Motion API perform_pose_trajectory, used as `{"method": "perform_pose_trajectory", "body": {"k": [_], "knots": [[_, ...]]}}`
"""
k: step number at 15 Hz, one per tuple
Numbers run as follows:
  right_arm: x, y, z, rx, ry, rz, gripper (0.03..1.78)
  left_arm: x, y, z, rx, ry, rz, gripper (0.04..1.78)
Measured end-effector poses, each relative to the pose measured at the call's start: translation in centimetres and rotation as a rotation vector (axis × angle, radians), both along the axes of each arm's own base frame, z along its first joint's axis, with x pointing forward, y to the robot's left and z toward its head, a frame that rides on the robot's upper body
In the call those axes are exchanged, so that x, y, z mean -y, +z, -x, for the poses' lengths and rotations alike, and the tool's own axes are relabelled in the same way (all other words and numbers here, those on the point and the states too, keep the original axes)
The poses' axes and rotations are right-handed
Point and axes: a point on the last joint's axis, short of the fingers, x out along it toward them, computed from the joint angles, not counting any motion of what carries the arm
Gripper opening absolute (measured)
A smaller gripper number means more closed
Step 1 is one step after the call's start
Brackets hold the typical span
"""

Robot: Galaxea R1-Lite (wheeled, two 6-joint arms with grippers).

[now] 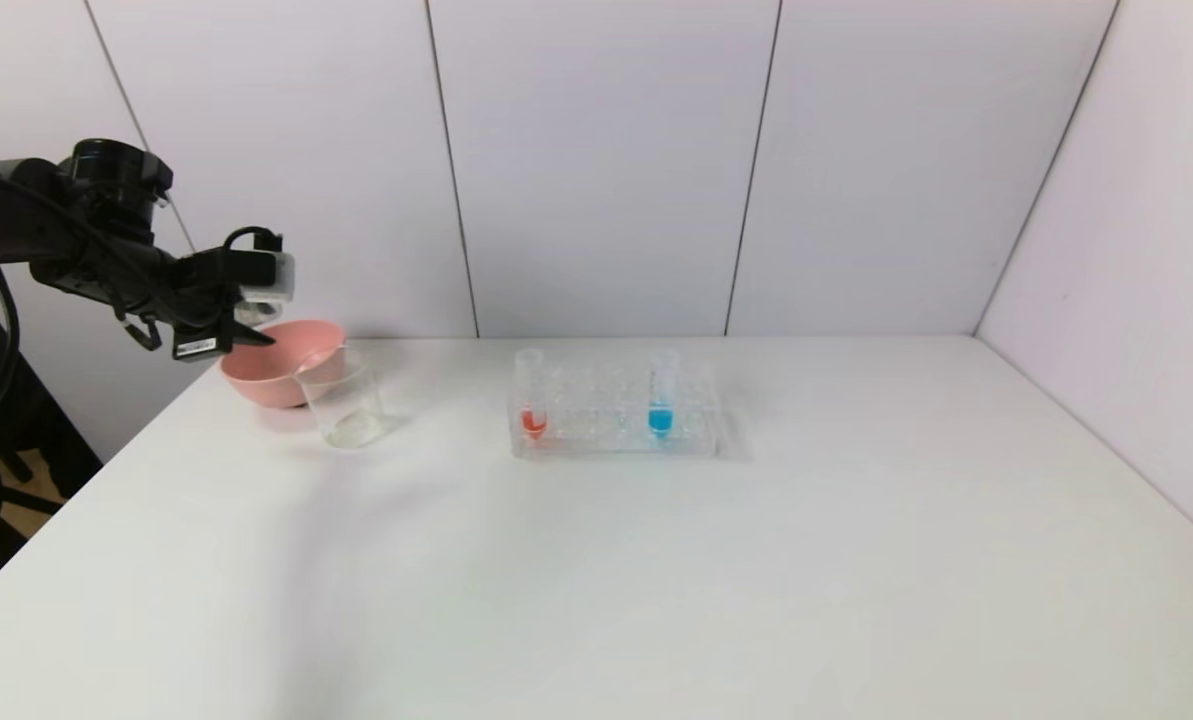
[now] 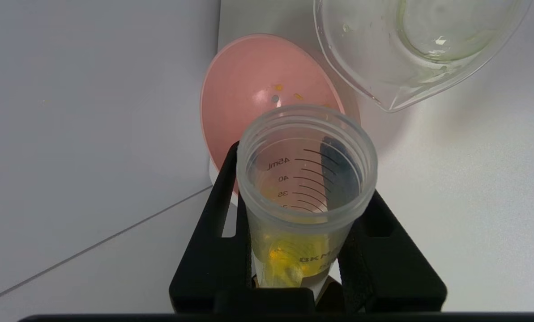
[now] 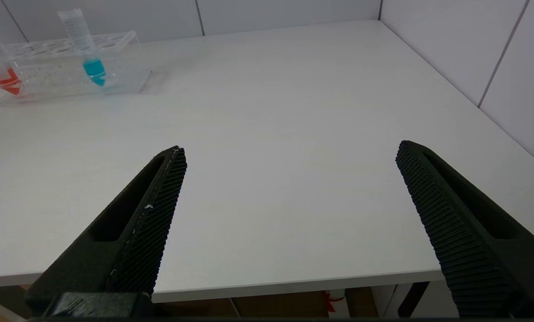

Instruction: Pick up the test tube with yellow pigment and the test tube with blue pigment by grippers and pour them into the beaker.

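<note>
My left gripper is shut on the test tube with yellow pigment, held over the near rim of the pink bowl, left of and behind the beaker. In the left wrist view the gripper clamps the tube's sides, and the tube's open mouth points toward the bowl. A pool of yellow liquid sits at its bottom. The beaker stands upright. The test tube with blue pigment stands in the rack and also shows in the right wrist view. My right gripper is open and empty above the table's front edge.
The pink bowl stands at the back left against the beaker; it holds a few yellow specks. A clear rack in the middle also holds a red-liquid tube. Walls close the back and right sides.
</note>
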Motion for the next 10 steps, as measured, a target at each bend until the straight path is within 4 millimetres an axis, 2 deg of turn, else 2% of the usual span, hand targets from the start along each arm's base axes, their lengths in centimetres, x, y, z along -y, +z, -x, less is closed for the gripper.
{"method": "perform_pose_trajectory", "body": {"k": [10], "knots": [[0.0,0.0,0.0,0.0,0.0,0.0,1.71,1.2,-0.6,-0.7,0.009,-0.056,-0.111,0.54]]}}
